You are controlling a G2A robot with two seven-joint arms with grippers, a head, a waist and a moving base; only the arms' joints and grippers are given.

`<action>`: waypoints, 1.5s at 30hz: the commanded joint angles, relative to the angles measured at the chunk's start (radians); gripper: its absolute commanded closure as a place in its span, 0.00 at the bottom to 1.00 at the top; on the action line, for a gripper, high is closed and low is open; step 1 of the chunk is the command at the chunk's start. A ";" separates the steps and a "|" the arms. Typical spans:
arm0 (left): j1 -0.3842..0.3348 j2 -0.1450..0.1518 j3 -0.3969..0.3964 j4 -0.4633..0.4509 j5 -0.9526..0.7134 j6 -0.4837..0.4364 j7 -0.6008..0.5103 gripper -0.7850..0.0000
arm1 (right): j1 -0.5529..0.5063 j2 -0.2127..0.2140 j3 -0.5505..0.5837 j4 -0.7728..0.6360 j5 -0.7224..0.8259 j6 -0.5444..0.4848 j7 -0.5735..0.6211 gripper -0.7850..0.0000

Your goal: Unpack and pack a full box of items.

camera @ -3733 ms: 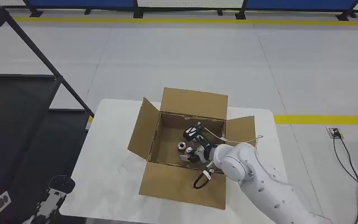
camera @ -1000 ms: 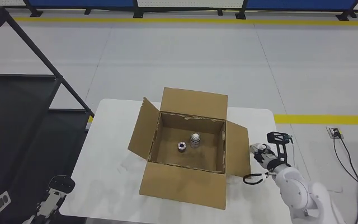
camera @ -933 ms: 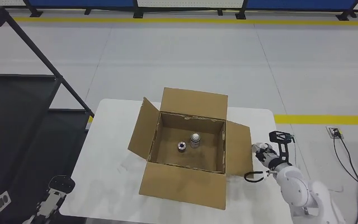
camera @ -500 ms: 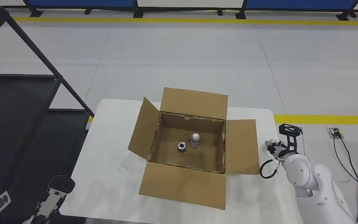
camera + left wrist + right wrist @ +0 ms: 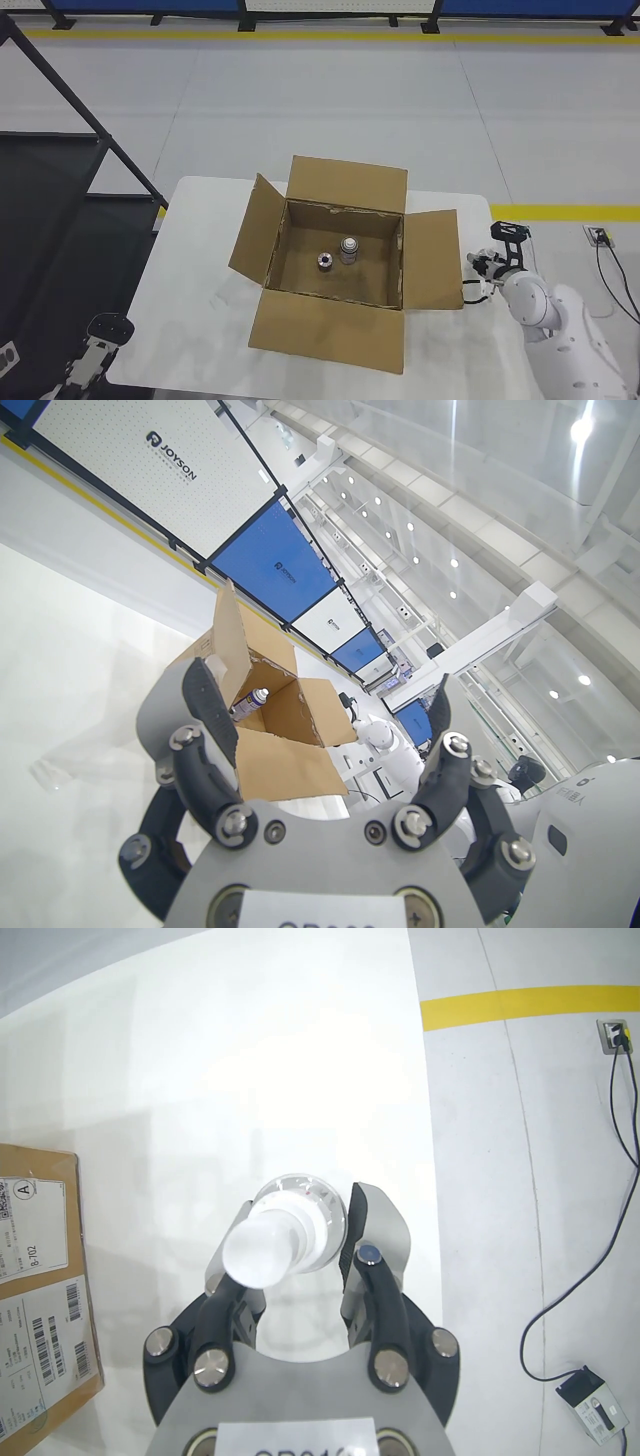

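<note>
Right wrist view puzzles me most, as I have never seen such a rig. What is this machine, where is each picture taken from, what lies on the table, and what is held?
This is a two-armed robot working at a white table. The top view looks down from a camera above its arms. Each wrist view looks out along one arm's own gripper.

On the table stands an open brown cardboard box with its flaps spread. Inside it are a small spray can and a small round metal piece.

In the right wrist view, the right gripper is opening around a clear plastic bottle with a white neck, over the table beside the box's labelled flap. The left gripper is open and empty, away from the box but facing it.
</note>
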 commanded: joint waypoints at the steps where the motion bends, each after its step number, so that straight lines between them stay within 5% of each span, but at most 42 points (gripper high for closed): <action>1: 0.000 0.000 0.000 0.000 0.000 0.000 0.000 0.00 | -0.014 0.000 0.007 -0.026 -0.003 0.017 -0.019 0.00; 11: 0.000 0.000 0.000 0.000 0.000 0.000 0.000 0.00 | -0.231 0.001 0.076 -0.451 -0.056 0.185 -0.160 0.00; 16: 0.000 0.000 0.000 0.000 0.000 0.000 0.000 0.00 | -0.358 -0.001 0.030 -0.731 -0.113 0.110 -0.222 0.00; 19: 0.000 0.000 0.000 0.000 0.000 0.000 0.000 0.00 | -0.362 -0.001 -0.042 -0.813 -0.197 0.061 -0.227 0.00; 24: 0.000 0.000 0.000 0.000 0.000 0.000 0.000 0.00 | -0.336 -0.021 -0.164 -0.861 -0.403 0.267 -0.297 0.00; 26: 0.000 0.000 0.000 0.000 0.000 0.000 0.000 0.00 | -0.330 -0.026 -0.200 -0.876 -0.400 0.254 -0.314 0.00; 32: 0.000 0.000 0.000 0.000 0.000 0.000 0.000 0.00 | -0.254 -0.026 -0.238 -0.828 -0.250 -0.025 -0.160 0.00; 39: 0.000 0.000 0.000 0.000 0.000 0.000 0.000 0.00 | 0.073 -0.060 -0.388 -0.455 0.041 -0.233 0.106 0.00; 45: 0.000 0.000 0.000 0.000 0.000 0.000 0.000 0.00 | 0.245 -0.106 -0.557 -0.214 0.051 -0.215 0.138 0.00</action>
